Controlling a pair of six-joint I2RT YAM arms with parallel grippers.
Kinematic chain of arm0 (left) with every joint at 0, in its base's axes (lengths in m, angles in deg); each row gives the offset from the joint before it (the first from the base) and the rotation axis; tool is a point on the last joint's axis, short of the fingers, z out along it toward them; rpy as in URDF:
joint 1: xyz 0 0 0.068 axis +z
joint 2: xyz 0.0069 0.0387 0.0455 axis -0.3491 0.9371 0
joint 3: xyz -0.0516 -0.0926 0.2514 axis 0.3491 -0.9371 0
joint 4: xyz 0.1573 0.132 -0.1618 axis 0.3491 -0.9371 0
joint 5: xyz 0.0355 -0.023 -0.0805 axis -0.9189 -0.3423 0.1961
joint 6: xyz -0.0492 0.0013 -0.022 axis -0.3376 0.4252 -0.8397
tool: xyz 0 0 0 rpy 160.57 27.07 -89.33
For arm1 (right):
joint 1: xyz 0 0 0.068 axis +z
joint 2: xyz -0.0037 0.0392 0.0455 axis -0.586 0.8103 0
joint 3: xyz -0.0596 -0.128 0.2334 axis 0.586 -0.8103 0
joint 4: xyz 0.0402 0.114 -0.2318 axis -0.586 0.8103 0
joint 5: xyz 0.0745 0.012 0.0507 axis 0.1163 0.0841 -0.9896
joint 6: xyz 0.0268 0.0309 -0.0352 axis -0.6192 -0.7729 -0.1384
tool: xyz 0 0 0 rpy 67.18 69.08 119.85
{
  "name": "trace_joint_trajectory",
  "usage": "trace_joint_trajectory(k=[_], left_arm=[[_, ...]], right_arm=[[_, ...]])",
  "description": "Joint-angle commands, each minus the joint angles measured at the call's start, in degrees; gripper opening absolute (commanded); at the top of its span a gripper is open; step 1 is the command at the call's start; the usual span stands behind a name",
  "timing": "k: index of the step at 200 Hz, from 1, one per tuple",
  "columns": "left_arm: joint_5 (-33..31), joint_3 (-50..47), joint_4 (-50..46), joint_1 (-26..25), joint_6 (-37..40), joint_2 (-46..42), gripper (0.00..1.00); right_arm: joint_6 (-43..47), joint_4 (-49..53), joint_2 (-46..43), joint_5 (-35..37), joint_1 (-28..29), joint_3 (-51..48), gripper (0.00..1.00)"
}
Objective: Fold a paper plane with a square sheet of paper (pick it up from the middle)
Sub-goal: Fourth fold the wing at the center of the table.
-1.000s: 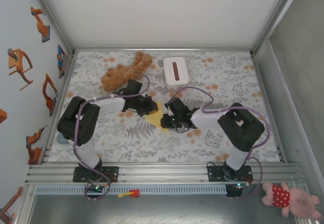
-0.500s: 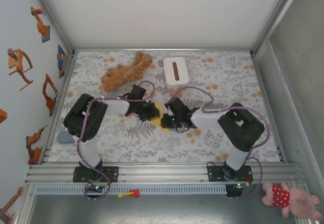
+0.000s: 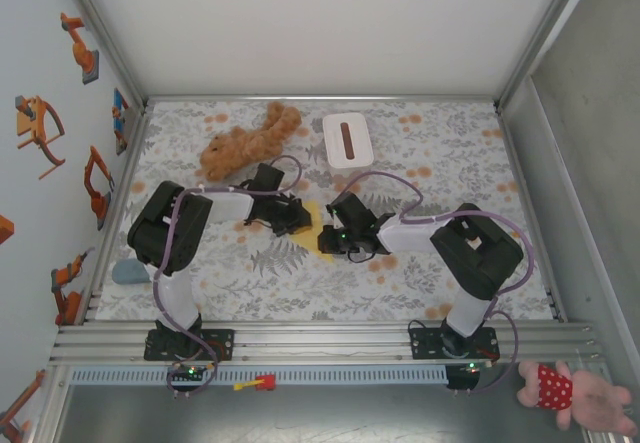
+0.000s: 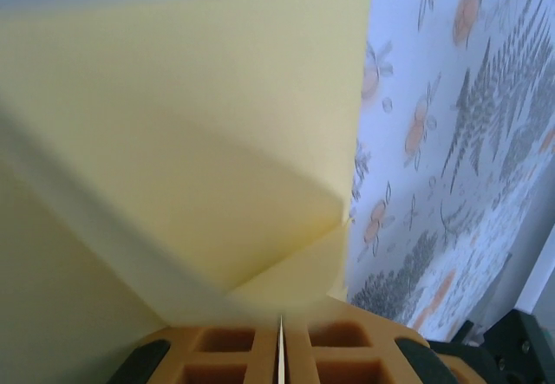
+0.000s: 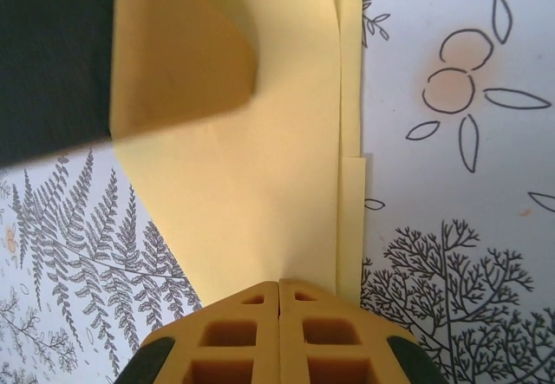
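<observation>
Both arms reach inward from their bases with elbows bent out toward the sides of the table, and the forearms lie low so that the two wrists meet near the middle of the patterned cloth [image 3: 430,153]. The left gripper [image 3: 297,221] points right and the right gripper [image 3: 328,241] points left, with the yellow sheet of paper [image 3: 316,211] between and under them, on the near side of the white box [image 3: 347,138]. In the left wrist view the left gripper [image 4: 279,354] is clenched, a pale sliver of the sheet [image 4: 191,141] seemingly nipped between its fingers [image 4: 225,358], and a folded flap rises blurred just ahead of them. In the right wrist view the right gripper [image 5: 279,315] is closed tight, its tips at the near edge of the sheet [image 5: 260,159], which lies flat on the cloth with a lengthwise fold line along its right side.
</observation>
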Motion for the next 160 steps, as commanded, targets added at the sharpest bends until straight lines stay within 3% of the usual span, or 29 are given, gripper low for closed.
trace_joint_trajectory(k=[1, 63, 102, 160], left_arm=[[-6.57, 1.77, -2.31, 4.6, 4.23, 2.71, 0.09], [-7.54, 3.9, -1.42, 11.21, 7.66, 5.07, 0.09], [-8.07, 4.78, -1.24, 12.75, 8.81, 4.33, 0.09], [-7.34, 1.35, -1.04, 10.53, 3.02, -8.39, 0.13]], right_arm=[[-0.96, 14.15, 2.56, 2.36, -0.74, -4.89, 0.0], [-2.11, 13.02, 2.44, 1.88, -0.8, -5.72, 0.0], [-2.91, 11.43, 2.1, 1.17, -0.84, -6.07, 0.0], [-4.87, 1.24, -3.85, -0.29, -0.88, -1.39, 0.0]])
